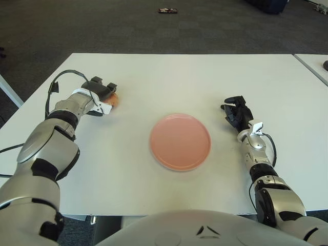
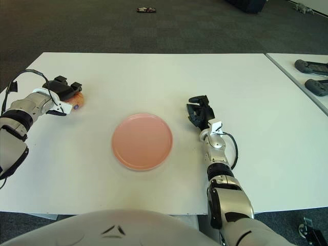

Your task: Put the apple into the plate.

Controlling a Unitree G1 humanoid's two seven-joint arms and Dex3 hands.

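Note:
The apple, orange-red, lies on the white table at the far left, mostly hidden under my left hand. That hand's dark fingers are still spread and closing over the apple, not yet gripping it. The pink plate stands in the middle of the table, nothing in it, well to the right of the apple. My right hand shows to the right of the plate, fingers relaxed and holding nothing.
A second table adjoins on the right and carries two black controllers. A small dark object lies on the carpet beyond the far edge. A black cable loops over my left wrist.

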